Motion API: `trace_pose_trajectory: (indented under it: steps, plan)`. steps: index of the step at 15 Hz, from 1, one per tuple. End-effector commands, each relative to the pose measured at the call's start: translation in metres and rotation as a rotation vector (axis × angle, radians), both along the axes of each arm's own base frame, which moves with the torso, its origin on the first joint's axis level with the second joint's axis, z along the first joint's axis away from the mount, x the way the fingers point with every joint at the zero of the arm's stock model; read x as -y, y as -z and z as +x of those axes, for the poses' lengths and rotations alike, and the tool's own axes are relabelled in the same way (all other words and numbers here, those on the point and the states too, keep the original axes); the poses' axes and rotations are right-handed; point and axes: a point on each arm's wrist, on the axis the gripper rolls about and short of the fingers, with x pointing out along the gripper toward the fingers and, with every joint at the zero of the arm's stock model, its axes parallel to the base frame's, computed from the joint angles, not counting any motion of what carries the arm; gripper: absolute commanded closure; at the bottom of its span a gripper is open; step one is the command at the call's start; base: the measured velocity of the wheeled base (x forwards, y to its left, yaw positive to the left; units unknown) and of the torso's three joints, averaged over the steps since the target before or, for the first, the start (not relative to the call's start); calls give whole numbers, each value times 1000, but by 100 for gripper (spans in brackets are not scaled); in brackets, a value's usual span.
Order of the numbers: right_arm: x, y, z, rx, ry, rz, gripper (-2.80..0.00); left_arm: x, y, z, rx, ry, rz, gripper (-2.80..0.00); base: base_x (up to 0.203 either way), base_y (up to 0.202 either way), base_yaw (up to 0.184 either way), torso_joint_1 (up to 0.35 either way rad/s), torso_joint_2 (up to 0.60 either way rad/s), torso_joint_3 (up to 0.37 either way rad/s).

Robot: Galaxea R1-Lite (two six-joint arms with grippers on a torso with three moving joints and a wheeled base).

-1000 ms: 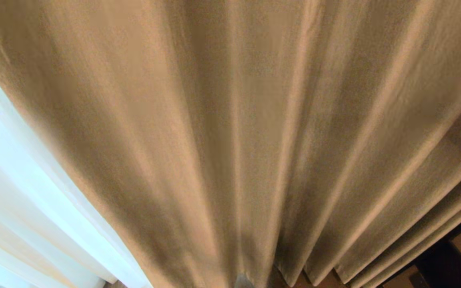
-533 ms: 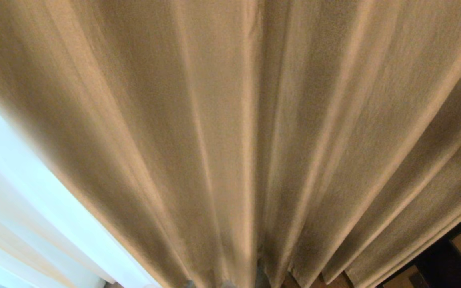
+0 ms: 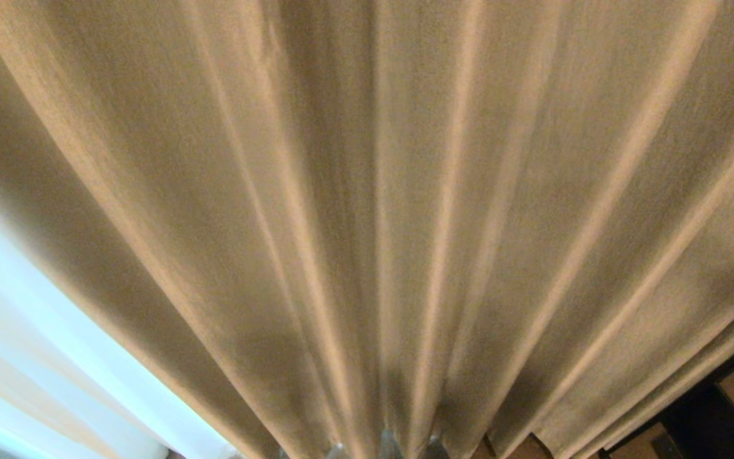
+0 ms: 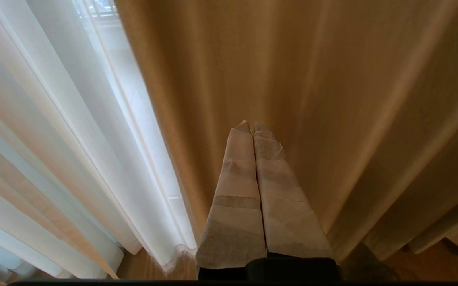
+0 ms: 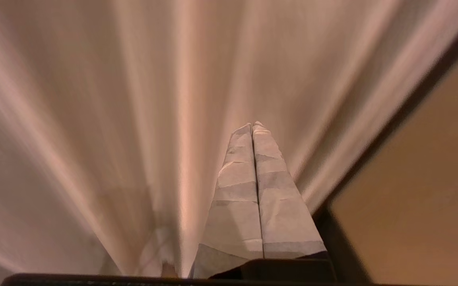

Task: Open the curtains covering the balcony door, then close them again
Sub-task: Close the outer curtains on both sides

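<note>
Right gripper (image 5: 253, 126) clenched on nothing, pointing at the curtains (image 3: 405, 223) dead ahead; pleats run floor to ceiling. Left gripper (image 4: 251, 126) likewise clamped empty, nearer the beige edge where the sheer layer (image 4: 74, 139) begins. Balcony door hidden.

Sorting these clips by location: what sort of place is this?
Probably a room in a home, at a window or glass door: floor-length beige curtains, a sheer white layer with daylight behind, and a wood floor.

Beige curtains (image 3: 405, 210) beside sheer layer (image 3: 16, 331).
</note>
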Motion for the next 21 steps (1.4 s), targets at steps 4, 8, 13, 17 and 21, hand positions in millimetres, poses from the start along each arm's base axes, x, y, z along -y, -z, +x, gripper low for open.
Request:
trace_pose_trajectory:
  steps: [4,8,13,17,21]
  plan:
    - [0,42,-38,-94,-4,59,0,0,0,0,0,0,0,0,0,0,0,0,0,0]
    - [-1,58,-58,-146,-34,68,0,0,0,0,0,0,0,0,0,0,0,0,0,0]
    - [-4,76,-80,-138,-172,75,0,0,0,0,0,0,0,0,0,0,0,0,0,0]
    - [-6,88,-94,-98,-240,60,0,0,0,0,0,0,0,0,0,0,0,0,0,0]
    - [-6,90,-100,-19,-274,55,0,0,0,0,0,0,0,0,0,0,0,0,0,0]
